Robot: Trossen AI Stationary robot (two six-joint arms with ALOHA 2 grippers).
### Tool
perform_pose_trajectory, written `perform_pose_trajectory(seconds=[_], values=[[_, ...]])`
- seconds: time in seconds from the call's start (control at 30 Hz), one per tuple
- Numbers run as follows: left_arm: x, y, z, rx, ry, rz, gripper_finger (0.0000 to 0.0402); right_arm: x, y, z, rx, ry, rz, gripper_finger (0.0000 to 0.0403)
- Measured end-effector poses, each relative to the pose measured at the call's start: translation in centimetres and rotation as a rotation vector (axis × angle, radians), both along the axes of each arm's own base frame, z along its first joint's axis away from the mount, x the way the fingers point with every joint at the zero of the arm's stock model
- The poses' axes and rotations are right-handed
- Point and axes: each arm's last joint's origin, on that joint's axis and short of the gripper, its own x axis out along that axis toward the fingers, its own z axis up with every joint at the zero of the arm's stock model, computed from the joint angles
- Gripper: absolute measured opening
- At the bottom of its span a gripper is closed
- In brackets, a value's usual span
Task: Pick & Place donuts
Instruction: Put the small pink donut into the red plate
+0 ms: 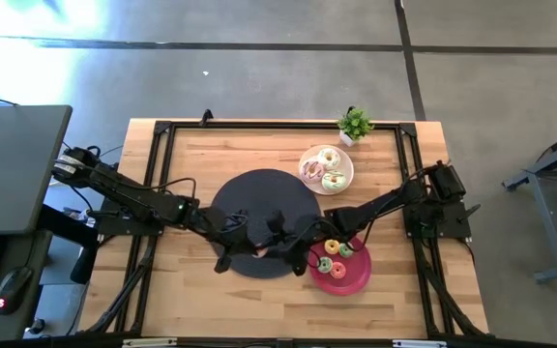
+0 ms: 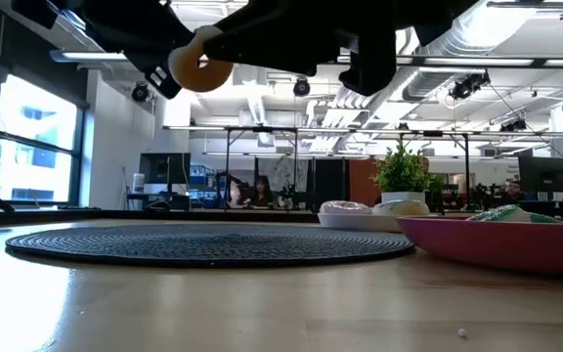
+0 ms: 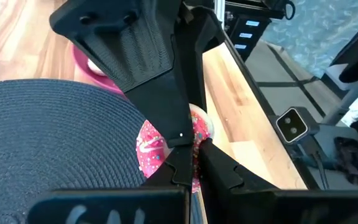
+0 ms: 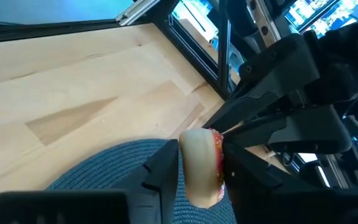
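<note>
Above the black mat point(image 1: 259, 208), only the right pincer point(image 1: 280, 246) is closed on the pink-sprinkled donut point(image 3: 146, 148), with the left pincer shut beside it, so this looks like a handover; next, the left pincer must open to take it.

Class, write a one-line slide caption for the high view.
Both grippers meet over the black mat, near the red plate.

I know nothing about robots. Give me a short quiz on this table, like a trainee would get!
1. True or false: the pink-sprinkled donut lies flat on the black mat.
2. The potted plant stands: A) by the white plate; B) on the red plate; C) on the mat.
3. Fill in: the tiny donuts lie on the ___ plate.

Key: 1 false, the right gripper jaws hold it above the mat, with the left gripper right beside it. 2 A. 3 red.
</note>
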Motion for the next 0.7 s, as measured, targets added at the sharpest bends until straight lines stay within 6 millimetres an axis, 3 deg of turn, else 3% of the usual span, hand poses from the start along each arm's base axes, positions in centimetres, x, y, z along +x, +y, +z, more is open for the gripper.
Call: perform_pose_trajectory(seconds=[0.17,0.37,0.53,0.7], values=[[0.0,0.1,-0.1,-0.011,0.011,0.020,0.0021,0.0,-0.1,-0.1,-0.014,0.001,-0.035,0.0079],[-0.1,0.2,-0.3,0.010,0.029,0.060,0.0085,0.0,-0.2,-0.2,-0.024,0.008,-0.067,0.0048],[-0.1,0.4,-0.5,0.044,0.045,0.114,0.0134,-0.2,0.0,-0.4,-0.055,0.028,-0.201,0.0033],[-0.2,0.7,-0.5,0.082,0.056,0.174,0.0160,-1.3,1.4,-0.1,-0.175,0.046,-0.332,0.0027]])
